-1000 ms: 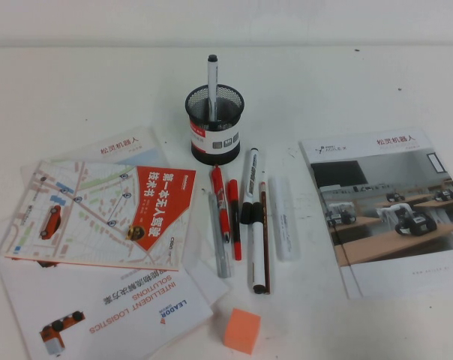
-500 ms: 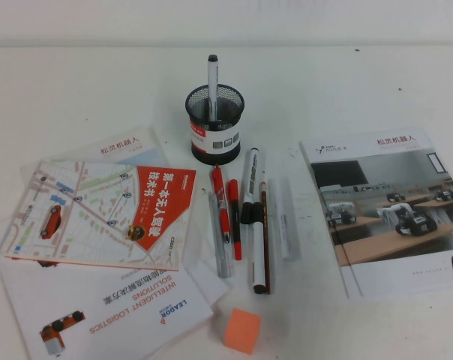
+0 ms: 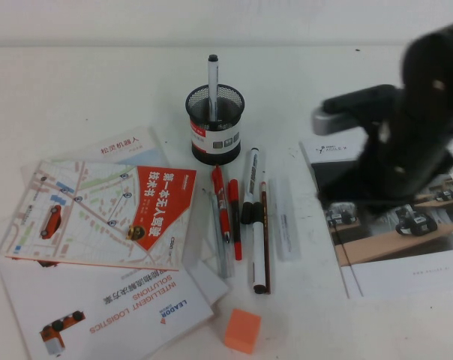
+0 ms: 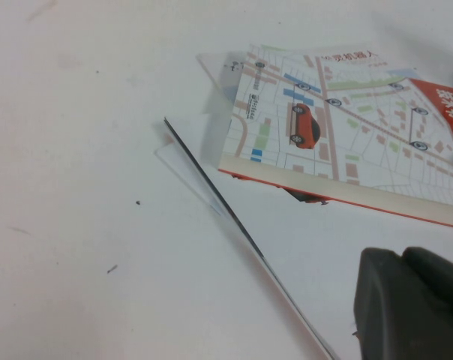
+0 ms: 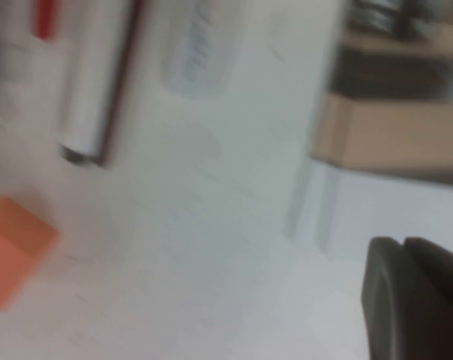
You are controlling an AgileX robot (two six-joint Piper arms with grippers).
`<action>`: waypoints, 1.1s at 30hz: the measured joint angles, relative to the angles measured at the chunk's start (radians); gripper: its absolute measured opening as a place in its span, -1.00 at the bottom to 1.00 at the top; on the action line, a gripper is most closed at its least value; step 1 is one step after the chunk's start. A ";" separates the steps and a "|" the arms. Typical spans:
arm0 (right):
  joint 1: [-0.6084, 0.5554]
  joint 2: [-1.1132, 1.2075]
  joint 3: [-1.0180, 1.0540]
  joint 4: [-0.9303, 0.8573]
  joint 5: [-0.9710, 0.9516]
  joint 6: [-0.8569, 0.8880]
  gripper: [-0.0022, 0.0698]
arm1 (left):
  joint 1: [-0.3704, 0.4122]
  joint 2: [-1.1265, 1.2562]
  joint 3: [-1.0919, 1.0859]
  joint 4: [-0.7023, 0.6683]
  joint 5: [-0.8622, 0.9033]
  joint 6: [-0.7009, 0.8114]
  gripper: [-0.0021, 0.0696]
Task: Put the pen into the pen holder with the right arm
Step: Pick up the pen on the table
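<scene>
The white frosted pen (image 3: 284, 218) lies flat on the table, rightmost in a row of pens and markers; it shows blurred in the right wrist view (image 5: 199, 46). The black mesh pen holder (image 3: 214, 129) stands behind the row with a grey pen (image 3: 211, 79) upright in it. My right arm (image 3: 410, 124) hangs above the brochure, right of the pen. My right gripper (image 5: 403, 300) is shut and empty above the brochure. My left gripper (image 4: 403, 304) is shut and empty over a white booklet near the map book; it is out of the high view.
Red pens (image 3: 220, 201), a white marker with black cap (image 3: 249, 187) and a brown pencil (image 3: 265, 232) lie left of the pen. An orange cube (image 3: 241, 330) sits in front. A map book (image 3: 106, 214) and booklets lie left, a brochure (image 3: 395, 251) right.
My right arm has swung in from the right edge and now hangs over the brochure. The pens, the holder and the books have not moved.
</scene>
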State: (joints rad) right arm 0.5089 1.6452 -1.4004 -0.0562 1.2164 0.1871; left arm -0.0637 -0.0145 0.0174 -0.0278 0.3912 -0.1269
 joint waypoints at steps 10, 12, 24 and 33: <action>0.022 0.305 -0.287 0.142 0.004 -0.084 -1.00 | 0.000 0.000 0.000 0.000 0.000 0.000 -0.95; 0.029 0.349 -0.332 0.115 0.004 -0.066 -1.00 | 0.000 0.000 0.000 0.000 0.000 0.000 -0.95; 0.029 0.483 -0.411 0.112 0.005 -0.058 -1.00 | 0.000 0.000 0.000 0.000 0.000 0.000 -0.95; 0.029 0.492 -0.412 0.116 0.005 -0.097 -0.33 | 0.000 0.000 0.000 0.000 0.000 0.000 -0.95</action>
State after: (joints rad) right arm 0.5379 2.1367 -1.8124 0.0598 1.2210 0.0901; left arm -0.0637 -0.0145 0.0174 -0.0278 0.3912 -0.1269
